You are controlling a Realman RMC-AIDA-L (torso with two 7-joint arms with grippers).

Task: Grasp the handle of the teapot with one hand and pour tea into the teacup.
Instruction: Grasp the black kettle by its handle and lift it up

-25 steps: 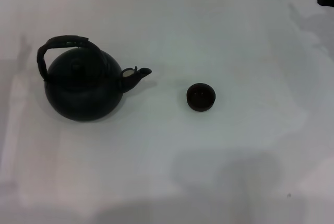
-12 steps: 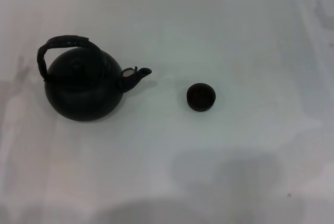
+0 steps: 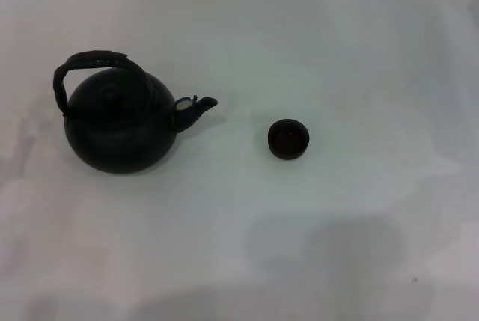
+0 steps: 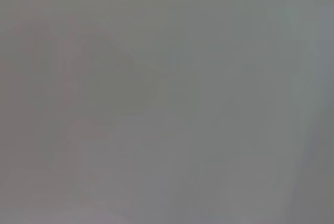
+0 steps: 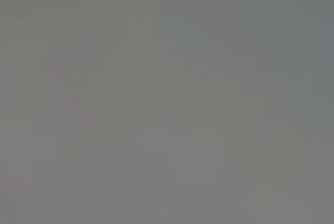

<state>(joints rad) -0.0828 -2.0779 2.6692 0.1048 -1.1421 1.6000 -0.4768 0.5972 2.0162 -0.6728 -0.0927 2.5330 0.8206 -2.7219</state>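
Pre-grasp: teapot (image 3: 120, 128) upright at table's (image 3: 337, 44) left, handle (image 3: 96, 60) untouched, spout toward teacup (image 3: 288, 139) well apart at right; neither gripper in view (both jaws open); next, reach for the handle's wrapped middle, likely left arm

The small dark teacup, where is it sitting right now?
In the head view, the small round dark teacup stands alone on the white table, right of centre, apart from the large black matte teapot, whose short spout points toward it.
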